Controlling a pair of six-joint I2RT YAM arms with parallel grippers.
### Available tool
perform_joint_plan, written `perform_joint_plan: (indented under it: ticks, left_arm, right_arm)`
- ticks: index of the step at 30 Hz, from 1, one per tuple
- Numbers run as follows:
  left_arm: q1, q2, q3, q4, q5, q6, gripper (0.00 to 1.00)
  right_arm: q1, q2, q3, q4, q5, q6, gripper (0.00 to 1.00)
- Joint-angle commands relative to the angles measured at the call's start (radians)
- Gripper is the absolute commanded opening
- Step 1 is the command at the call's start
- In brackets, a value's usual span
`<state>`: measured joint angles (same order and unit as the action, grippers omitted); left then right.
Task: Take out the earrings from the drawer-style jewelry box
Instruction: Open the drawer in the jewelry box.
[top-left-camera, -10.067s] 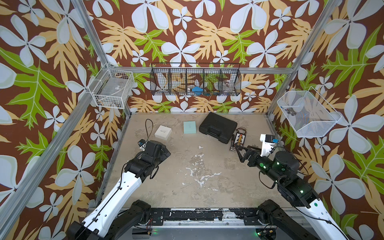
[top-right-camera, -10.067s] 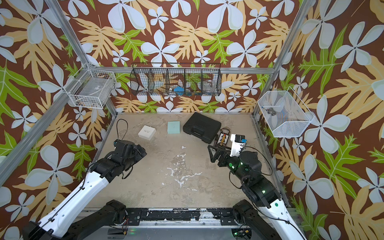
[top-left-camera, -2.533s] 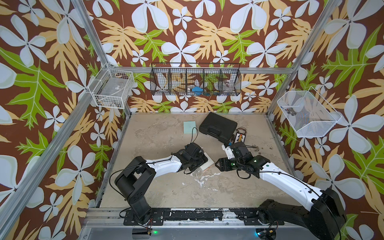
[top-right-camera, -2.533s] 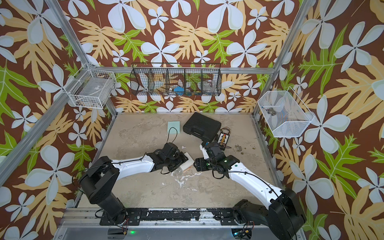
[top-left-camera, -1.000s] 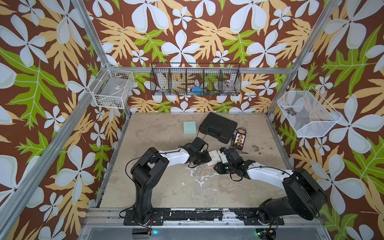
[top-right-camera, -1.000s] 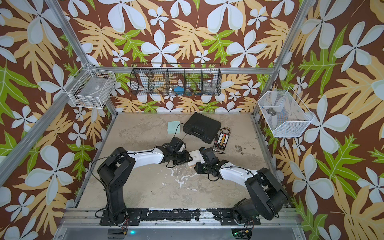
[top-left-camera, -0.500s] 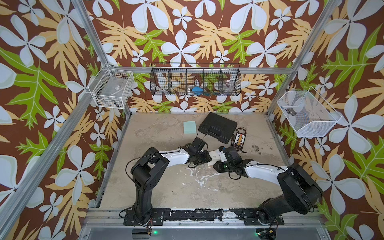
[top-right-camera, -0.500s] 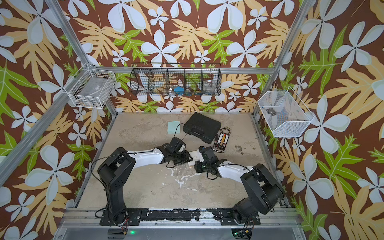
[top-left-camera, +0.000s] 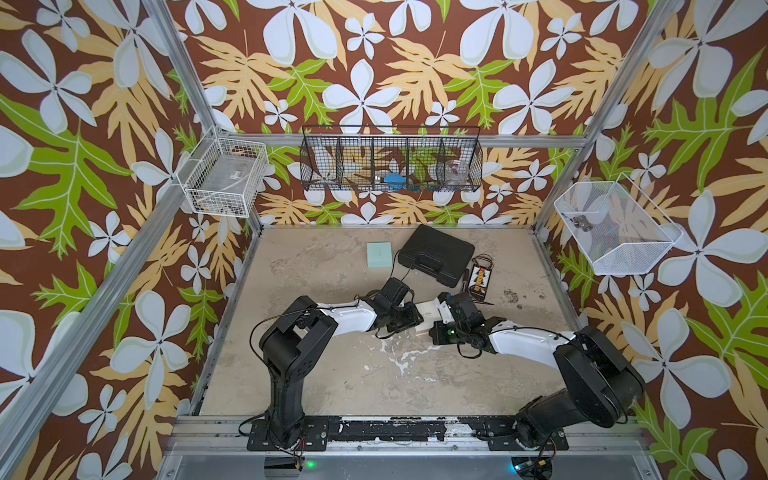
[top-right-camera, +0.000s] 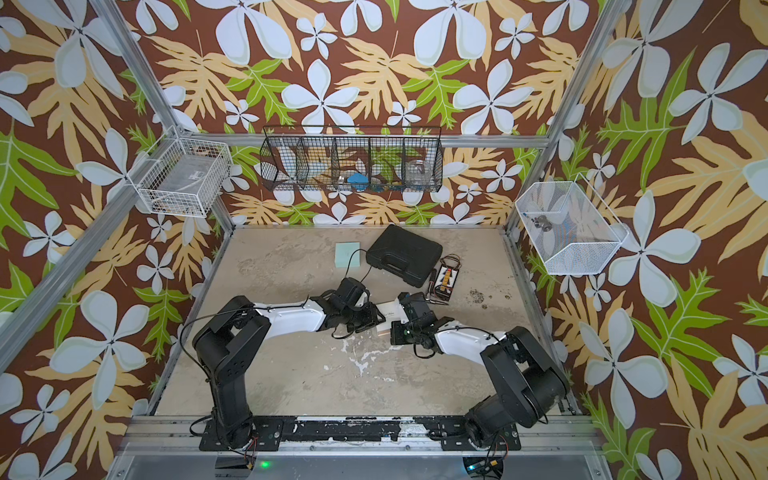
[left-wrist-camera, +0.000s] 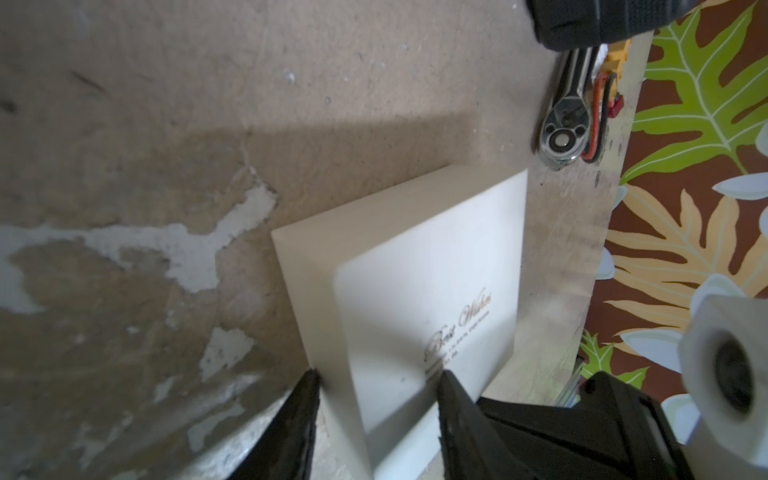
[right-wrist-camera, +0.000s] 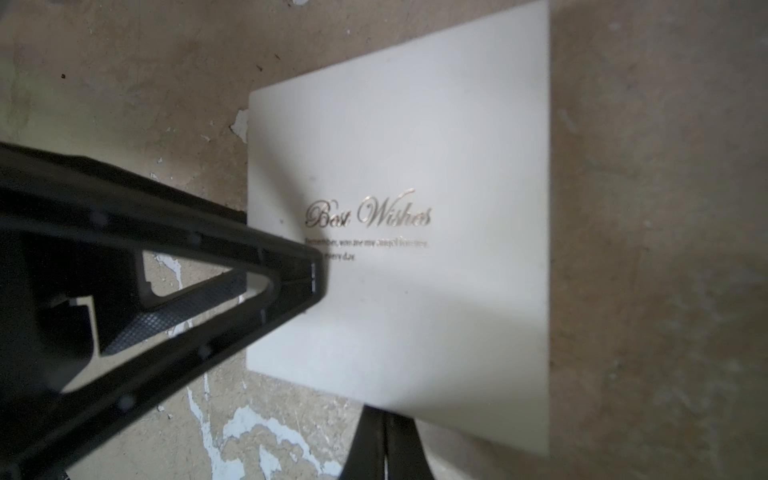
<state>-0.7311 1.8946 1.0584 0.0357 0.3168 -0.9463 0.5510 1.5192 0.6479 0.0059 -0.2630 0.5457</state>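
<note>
While within left pincer (left-wrist-camera: 380, 374), jewelry box (left-wrist-camera: 415, 270) beneath right pincer (right-wrist-camera: 311, 278).

Tabletop (top-left-camera: 328, 262) bears jewelry box (top-left-camera: 427, 311), black case (top-left-camera: 436, 253).

1. Both top views: bright, evenly lit, sharp; only soft shadows on the table (top-left-camera: 353, 386).
2. Left wrist view: a broad shadow falls across the table and the white jewelry box (left-wrist-camera: 415, 257); the left tool (left-wrist-camera: 380, 374) is blurred.
3. Right wrist view: dim, soft; the gold lettering (right-wrist-camera: 368, 216) glints; the right tool (right-wrist-camera: 313, 276) is out of focus.

White jewelry box (left-wrist-camera: 419, 266) clamped in left claw (left-wrist-camera: 378, 376), ratchet (left-wrist-camera: 563, 139) beyond
</note>
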Motion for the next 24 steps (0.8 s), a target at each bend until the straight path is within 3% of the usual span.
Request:
perform_joint_plan:
  ticks: [1,24]
  left_arm:
    - [0.0,-0.005,-0.027,0.008,0.008,-0.06,0.47]
    - [-0.001,-0.005,-0.062,0.049,-0.028,-0.114,0.45]
  right_arm:
    - [0.0,-0.008,0.009,-0.007,0.012,-0.002,0.0]
    - [0.014,-0.145,-0.098,-0.123,-0.019,0.045,0.0]
